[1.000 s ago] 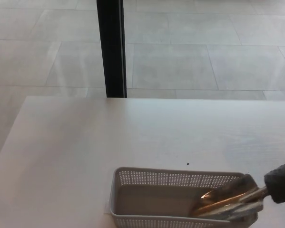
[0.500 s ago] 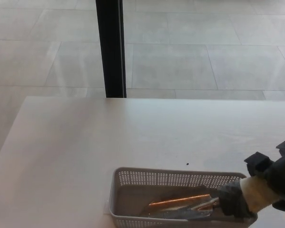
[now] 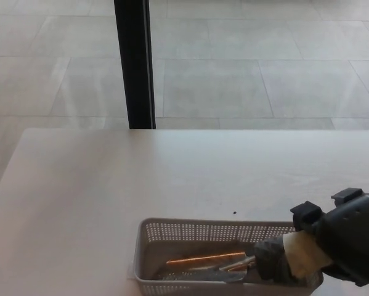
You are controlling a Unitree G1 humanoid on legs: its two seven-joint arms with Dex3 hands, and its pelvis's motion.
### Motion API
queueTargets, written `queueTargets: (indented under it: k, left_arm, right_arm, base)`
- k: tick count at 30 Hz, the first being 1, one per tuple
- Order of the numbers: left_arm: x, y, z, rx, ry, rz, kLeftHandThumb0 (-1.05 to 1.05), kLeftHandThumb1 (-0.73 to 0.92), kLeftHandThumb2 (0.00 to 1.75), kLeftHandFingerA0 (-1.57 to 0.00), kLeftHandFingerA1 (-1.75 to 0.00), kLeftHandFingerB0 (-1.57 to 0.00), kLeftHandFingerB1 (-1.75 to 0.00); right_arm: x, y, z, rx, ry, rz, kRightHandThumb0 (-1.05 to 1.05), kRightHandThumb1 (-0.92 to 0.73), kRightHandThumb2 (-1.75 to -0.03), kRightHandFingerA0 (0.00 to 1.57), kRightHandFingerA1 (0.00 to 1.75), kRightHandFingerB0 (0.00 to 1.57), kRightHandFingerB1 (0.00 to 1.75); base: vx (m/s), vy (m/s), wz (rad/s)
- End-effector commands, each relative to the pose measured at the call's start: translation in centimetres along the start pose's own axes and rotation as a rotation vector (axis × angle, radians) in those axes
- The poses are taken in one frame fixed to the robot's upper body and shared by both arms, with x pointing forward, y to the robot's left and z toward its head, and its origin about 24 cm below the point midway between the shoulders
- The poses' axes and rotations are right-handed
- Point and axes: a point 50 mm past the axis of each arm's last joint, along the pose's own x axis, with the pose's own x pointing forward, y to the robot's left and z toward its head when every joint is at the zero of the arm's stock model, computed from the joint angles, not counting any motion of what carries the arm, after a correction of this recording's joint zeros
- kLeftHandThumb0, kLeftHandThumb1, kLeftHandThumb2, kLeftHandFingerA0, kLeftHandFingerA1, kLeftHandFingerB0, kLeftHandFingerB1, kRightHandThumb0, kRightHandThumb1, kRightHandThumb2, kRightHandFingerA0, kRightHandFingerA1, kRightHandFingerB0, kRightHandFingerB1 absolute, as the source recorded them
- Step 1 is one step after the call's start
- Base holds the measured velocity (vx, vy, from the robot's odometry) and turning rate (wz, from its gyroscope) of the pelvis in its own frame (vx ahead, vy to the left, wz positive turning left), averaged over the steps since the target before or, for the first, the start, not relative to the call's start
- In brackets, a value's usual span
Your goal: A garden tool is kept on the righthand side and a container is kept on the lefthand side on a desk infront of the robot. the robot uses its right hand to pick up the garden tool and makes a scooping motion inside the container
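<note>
Pale floor tiles (image 3: 233, 80) fill the far part of the scene, crossed by a dark vertical post (image 3: 133, 61) that stands just beyond the far edge of the table (image 3: 110, 185). Its light top has a faint grain and carries one tiny dark speck (image 3: 235, 214) just beyond the container.

At the near edge sits the container (image 3: 148, 246), a grey rectangular basket with perforated walls and a solid floor, cut off by the bottom of the picture. Inside it lies the garden tool (image 3: 206, 262), a small trowel with its metal blade low along the basket floor, tip pointing left. The blade shines copper along its upper edge and duller grey below.

At the right end of the basket, the right hand (image 3: 295, 259) is closed around the tool's handle, the handle's dark front part reaching down into the basket. A cream-coloured part of the handle shows between its dark front part and the black gripper, which hangs past the basket's right side.
</note>
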Motion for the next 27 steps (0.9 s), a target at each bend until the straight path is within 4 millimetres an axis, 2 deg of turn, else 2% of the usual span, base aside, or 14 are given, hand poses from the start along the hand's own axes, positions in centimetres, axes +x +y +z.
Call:
queueTargets:
  k: [1, 2, 3, 5, 6, 9, 10, 11, 16, 17, 19, 22, 26, 27]
  left_arm:
    - [0.0, 0.2, -0.1, -0.034, 0.005, 0.005, -0.95, -0.03, 1.09, -0.95, -1.34, -0.71, -1.09]
    - [0.0, 0.2, -0.1, -0.034, 0.003, 0.003, -0.89, -0.04, 0.95, -0.77, -1.18, -0.71, -1.05]
    - [-0.1, 0.1, -0.1, -0.036, 0.001, 0.001, -0.97, -0.02, 1.08, -0.87, -1.33, -0.71, -1.09]
    - [-0.1, 0.3, 0.0, -0.005, 0.007, 0.019, -0.94, 0.0, 1.07, -0.93, -1.3, -0.74, -1.07]
    - [-0.1, 0.4, 0.0, 0.008, -0.004, 0.009, -0.94, 0.03, 1.09, -0.93, -1.26, -0.72, -1.05]
    - [-0.1, 0.3, 0.0, -0.011, 0.002, 0.012, -0.85, -0.01, 1.11, -1.01, -1.28, -0.76, -1.07]
    - [-0.1, 0.3, -0.1, -0.009, 0.003, 0.018, -0.81, -0.07, 1.07, -0.84, -1.16, -0.74, -1.04]
    - [-0.1, 0.3, -0.1, 0.001, 0.001, 0.019, -0.83, -0.02, 1.13, -1.03, -1.27, -0.8, -1.08]
    - [-0.1, 0.3, -0.4, 0.013, 0.023, 0.019, -0.88, -0.03, 1.13, -0.96, -1.23, -0.73, -1.03]
    - [-0.1, 0.3, -0.5, 0.003, 0.028, 0.024, -0.78, -0.03, 1.06, -0.84, -1.1, -0.75, -0.99]
    - [-0.1, 0.3, -0.6, 0.013, 0.035, 0.035, -0.78, -0.02, 1.04, -0.82, -1.13, -0.73, -1.01]
    - [-0.1, 0.2, -0.7, -0.011, 0.036, 0.04, -0.87, -0.02, 1.13, -1.02, -1.24, -0.8, -1.04]
    - [-0.1, 0.3, -0.6, 0.032, 0.026, 0.039, -0.96, -0.02, 1.1, -1.01, -1.22, -0.78, -1.03]
    - [-0.2, 0.4, -0.5, 0.027, 0.024, 0.024, -0.83, 0.02, 1.08, -0.93, -1.18, -0.75, -1.0]
  right_arm:
    - [-0.7, 1.4, 0.8, 0.175, 0.026, -0.04, -0.29, -0.55, -0.89, 0.91, 1.75, 0.81, 1.2]
    - [-0.8, 1.4, 0.6, 0.204, 0.052, -0.043, -0.3, -0.58, -0.87, 0.94, 1.75, 0.84, 1.0]
    - [-1.0, 1.4, 0.3, 0.244, 0.073, -0.07, -0.28, -0.55, -0.94, 0.94, 1.75, 0.85, 0.99]
    - [-1.1, 1.4, 0.1, 0.279, 0.091, -0.099, -0.28, -0.55, -0.97, 0.93, 1.75, 0.83, 1.09]
    - [-1.7, 1.4, -0.8, 0.355, 0.136, -0.151, -0.31, -0.58, -1.12, 0.91, 1.75, 0.68, 1.57]
    - [-2.2, 1.2, -1.8, 0.439, 0.178, -0.261, -0.29, -0.59, -1.12, 0.91, 1.75, 0.7, 1.56]
    - [-2.4, 1.2, -2.1, 0.462, 0.195, -0.285, -0.3, -0.6, -1.13, 0.93, 1.75, 0.68, 1.57]
    - [-2.6, 1.1, -2.5, 0.478, 0.209, -0.32, -0.31, -0.59, -1.15, 0.93, 1.75, 0.69, 1.57]
    - [-3.3, 0.8, -3.8, 0.556, 0.258, -0.462, -0.32, -0.63, -1.09, 0.91, 1.75, 0.66, 1.6]
    - [-3.6, 0.7, -4.3, 0.607, 0.275, -0.503, -0.32, -0.66, -1.02, 0.92, 1.75, 0.69, 1.58]
    - [-3.7, 0.4, -4.8, 0.637, 0.289, -0.555, -0.3, -0.65, -0.99, 0.91, 1.75, 0.7, 1.58]
    - [-3.6, 0.1, -5.8, 0.666, 0.33, -0.674, -0.23, -0.56, -1.06, 0.93, 1.75, 0.73, 1.56]
    - [-3.5, -0.3, -6.8, 0.714, 0.357, -0.694, -0.24, -0.57, -1.11, 0.96, 1.75, 0.73, 1.51]
    - [-3.3, -0.7, -7.2, 0.734, 0.375, -0.714, -0.19, -0.56, -1.03, 0.95, 1.75, 0.74, 1.49]
  base:
    - [0.0, 0.0, 0.0]
    - [0.0, 0.0, 0.0]
    - [0.0, 0.0, 0.0]
    - [0.0, 0.0, 0.0]
    - [0.0, 0.0, 0.0]
    - [0.0, 0.0, 0.0]
    - [0.0, 0.0, 0.0]
    - [0.0, 0.0, 0.0]
    - [0.0, 0.0, 0.0]
    - [0.0, 0.0, 0.0]
    - [0.0, 0.0, 0.0]
    - [0.0, 0.0, 0.0]
    - [0.0, 0.0, 0.0]
    - [0.0, 0.0, 0.0]
